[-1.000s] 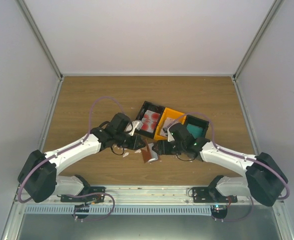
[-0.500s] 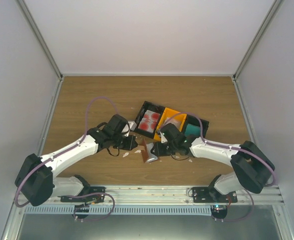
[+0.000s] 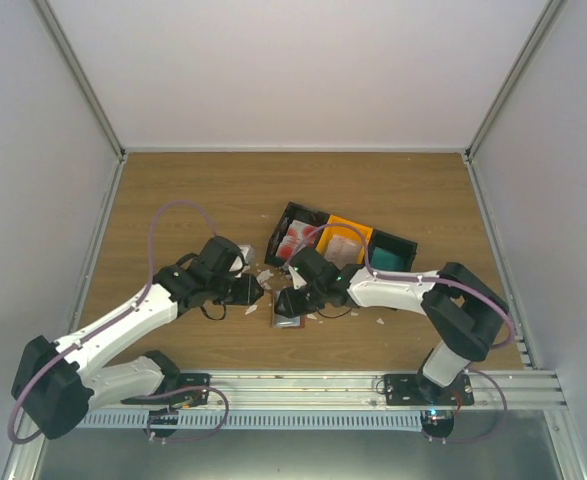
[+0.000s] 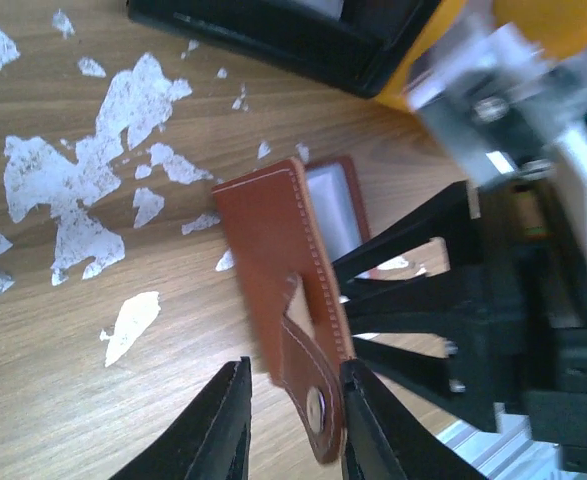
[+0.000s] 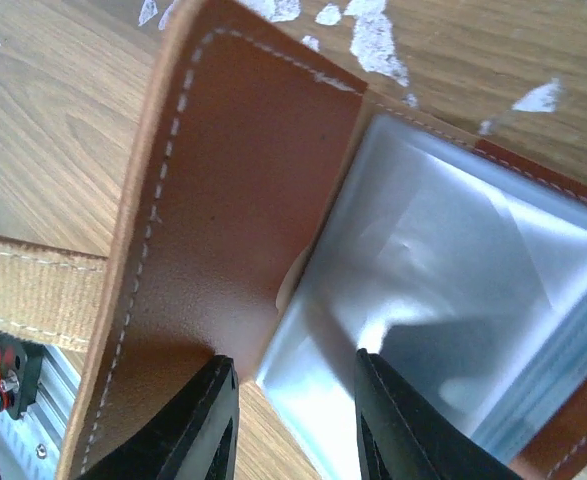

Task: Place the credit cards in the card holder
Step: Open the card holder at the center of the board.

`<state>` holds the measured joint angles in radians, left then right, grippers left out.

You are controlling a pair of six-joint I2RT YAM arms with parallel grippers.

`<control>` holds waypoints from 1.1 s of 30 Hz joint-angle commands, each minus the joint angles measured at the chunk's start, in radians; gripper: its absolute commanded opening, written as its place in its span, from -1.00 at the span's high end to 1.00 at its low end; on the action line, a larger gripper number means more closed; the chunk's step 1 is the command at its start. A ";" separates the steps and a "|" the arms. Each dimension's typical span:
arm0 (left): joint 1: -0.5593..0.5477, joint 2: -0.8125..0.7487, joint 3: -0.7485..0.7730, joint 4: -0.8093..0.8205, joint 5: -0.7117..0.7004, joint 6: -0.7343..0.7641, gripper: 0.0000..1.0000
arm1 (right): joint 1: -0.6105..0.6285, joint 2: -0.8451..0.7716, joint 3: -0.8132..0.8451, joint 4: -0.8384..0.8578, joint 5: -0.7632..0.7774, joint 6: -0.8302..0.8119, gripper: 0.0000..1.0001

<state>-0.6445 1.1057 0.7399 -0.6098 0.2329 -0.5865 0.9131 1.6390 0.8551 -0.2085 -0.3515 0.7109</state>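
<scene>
The brown leather card holder (image 3: 286, 312) lies open on the table between both grippers. In the left wrist view its flap (image 4: 273, 250) stands up and its snap strap hangs between my fingers. My left gripper (image 4: 293, 405) is open; the strap touches only the right finger. My right gripper (image 5: 295, 390) is open just above the holder's pale blue pocket (image 5: 443, 290) and brown flap (image 5: 233, 200). White cards with red blotches (image 3: 298, 240), pinkish cards (image 3: 341, 246) and teal cards (image 3: 391, 261) lie in trays behind.
A black tray (image 3: 278, 228), an orange tray (image 3: 356, 226) and another black tray (image 3: 401, 241) stand in a row behind the grippers. White crumbled scraps (image 4: 83, 190) are scattered on the wood around the holder. The right gripper's black body (image 4: 473, 300) is close to my left fingers.
Both grippers have moved left. The right arm has stretched left across the table. The card holder has shifted left with them.
</scene>
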 commanded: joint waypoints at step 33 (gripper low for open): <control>0.037 -0.271 -0.193 0.166 0.056 -0.100 1.00 | 0.024 0.162 0.241 -0.018 0.029 0.016 0.35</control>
<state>-0.6125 0.8635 0.5804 -0.4751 0.3466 -0.6666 0.9283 1.7428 1.0546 -0.1989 -0.3443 0.7464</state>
